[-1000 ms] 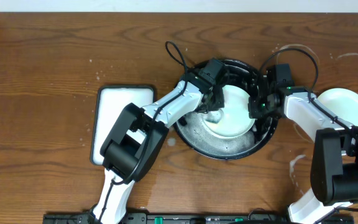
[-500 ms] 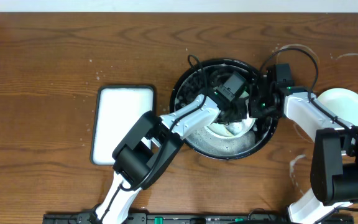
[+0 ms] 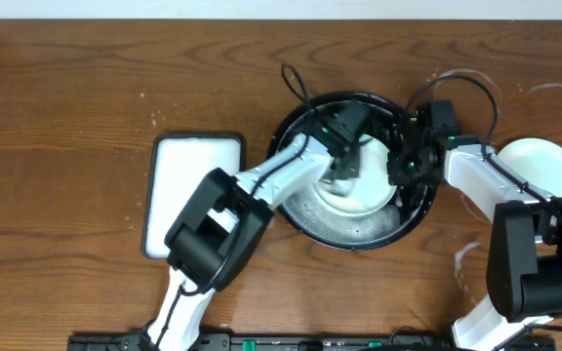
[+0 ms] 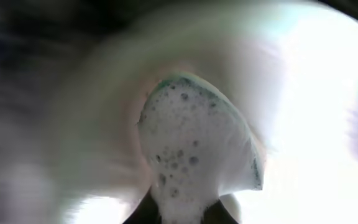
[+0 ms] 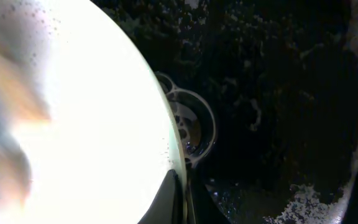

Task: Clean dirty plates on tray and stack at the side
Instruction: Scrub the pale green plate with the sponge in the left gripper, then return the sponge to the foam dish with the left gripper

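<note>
A pale mint-white plate point(image 3: 371, 177) stands tilted inside the black tray point(image 3: 301, 210). My right gripper point(image 3: 399, 168) is shut on the plate's right rim; the right wrist view shows its fingers point(image 5: 180, 198) pinching the edge of the plate point(image 5: 79, 124). My left gripper point(image 3: 343, 168) is shut on a foamy green sponge point(image 4: 194, 143) and presses it against the plate's face point(image 4: 316, 93). That view is blurred by motion. Another pale plate point(image 3: 544, 168) lies on the tabletop at the far right.
A white rectangular dark-rimmed dish point(image 3: 191, 190) sits left of the tray, with no sponge in it. Whitish soapy smears point(image 3: 466, 255) mark the brown table at the right. The tray's wet black floor point(image 5: 278, 112) carries suds.
My left gripper with the sponge swept right across the plate, then back up and left. The right gripper and the plate stayed in place.
</note>
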Available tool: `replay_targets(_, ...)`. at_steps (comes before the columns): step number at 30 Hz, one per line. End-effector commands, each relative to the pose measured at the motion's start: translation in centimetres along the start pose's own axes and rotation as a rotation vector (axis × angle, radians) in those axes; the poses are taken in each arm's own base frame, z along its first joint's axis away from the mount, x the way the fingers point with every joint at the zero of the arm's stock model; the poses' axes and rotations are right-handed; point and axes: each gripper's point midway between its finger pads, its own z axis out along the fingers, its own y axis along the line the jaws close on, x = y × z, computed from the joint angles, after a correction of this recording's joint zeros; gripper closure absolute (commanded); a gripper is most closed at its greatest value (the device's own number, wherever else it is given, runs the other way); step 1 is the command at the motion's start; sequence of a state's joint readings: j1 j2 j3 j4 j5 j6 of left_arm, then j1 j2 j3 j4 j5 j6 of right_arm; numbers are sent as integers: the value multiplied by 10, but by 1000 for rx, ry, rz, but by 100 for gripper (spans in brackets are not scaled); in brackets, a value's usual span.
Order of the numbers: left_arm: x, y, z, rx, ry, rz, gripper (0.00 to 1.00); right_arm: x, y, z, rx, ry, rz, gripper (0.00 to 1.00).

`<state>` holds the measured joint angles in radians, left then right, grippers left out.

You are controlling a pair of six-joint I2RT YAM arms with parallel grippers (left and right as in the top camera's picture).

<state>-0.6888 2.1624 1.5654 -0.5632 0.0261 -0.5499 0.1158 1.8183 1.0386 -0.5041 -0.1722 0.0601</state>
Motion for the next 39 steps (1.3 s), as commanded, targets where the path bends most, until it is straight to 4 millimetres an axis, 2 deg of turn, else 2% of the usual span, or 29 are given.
replay_targets(1,-31,69,-9,-249,-103,27,92,7,-6,6,33,26,-9,99)
replay_targets(3,-40,64,-28,-225,-144,17,92,8,-6,6,33,28,-9,99)
replay_targets(6,-53,56,-69,-179,-211,6,92,8,-6,6,34,31,-8,99)
replay_targets(8,-56,51,-102,-138,-243,0,92,8,-6,6,34,30,-8,99)
replay_targets(11,-55,57,-148,-118,-279,-15,92,7,-6,6,33,27,-9,99)
replay_targets(14,-46,79,-189,-132,-282,-44,92,7,-6,6,33,26,-9,99)
replay_targets(18,-29,134,-223,-229,-240,-125,92,8,-6,6,33,28,-9,99)
replay_targets(21,-14,173,-227,-298,-165,-198,92,7,-6,6,33,26,-9,99)
replay_targets(23,-2,197,-222,-343,-105,-242,92,6,-6,6,33,21,-10,99)
replay_targets(27,23,231,-197,-398,-14,-305,92,4,-5,6,32,14,-11,99)
replay_targets(33,60,261,-146,-428,58,-358,92,1,1,4,-3,0,-54,99)
replay_targets(37,70,269,-135,-419,77,-383,92,-7,8,-13,-23,-41,-82,99)
replay_targets(39,70,268,-135,-404,79,-388,84,-12,14,-27,-25,-76,-96,99)
